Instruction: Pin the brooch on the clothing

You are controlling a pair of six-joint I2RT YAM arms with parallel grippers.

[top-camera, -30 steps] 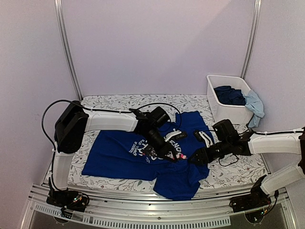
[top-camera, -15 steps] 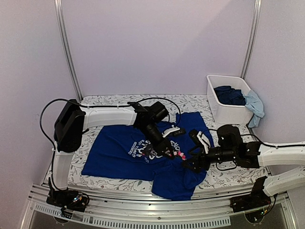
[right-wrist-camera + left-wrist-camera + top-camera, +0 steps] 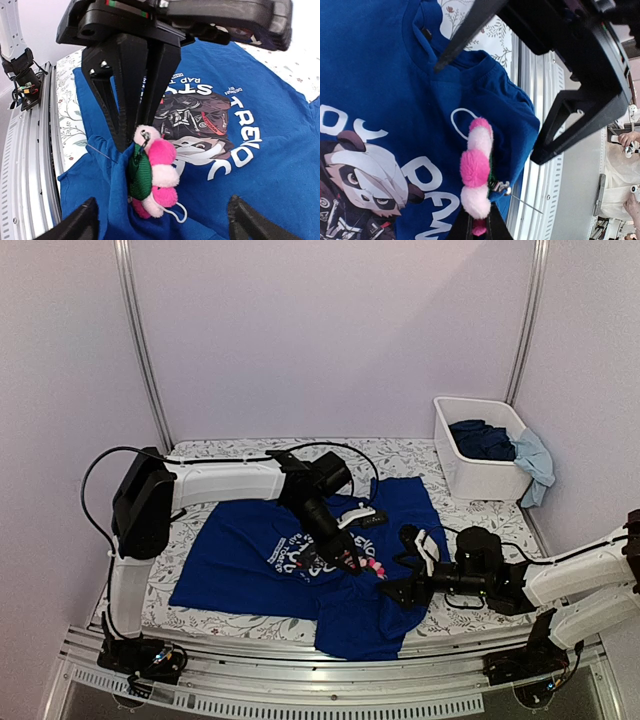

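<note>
The royal-blue T-shirt (image 3: pixel 250 560) with the panda print lies spread on the table; it also shows in the left wrist view (image 3: pixel 380 75) and the right wrist view (image 3: pixel 260 115). My left gripper (image 3: pixel 350 562) (image 3: pixel 479 225) is shut on the pink flower brooch (image 3: pixel 376 567) (image 3: pixel 476 170) (image 3: pixel 162 172) and holds it against a raised fold of the shirt. The brooch's thin pin (image 3: pixel 526 203) (image 3: pixel 100 150) sticks out past that fold. My right gripper (image 3: pixel 392 590) (image 3: pixel 162 225) is open and empty. It sits just right of the brooch, its jaws wide either side of it.
A white bin (image 3: pixel 478 455) with bunched dark-blue and light-blue clothes stands at the back right. A floral cloth (image 3: pixel 230 452) covers the table. The metal front rail (image 3: pixel 300 680) runs close below the shirt's hanging fold (image 3: pixel 365 625).
My right arm has swung left and toward the front edge, bringing its open gripper close to the brooch. My left gripper still holds the brooch, almost in place.
</note>
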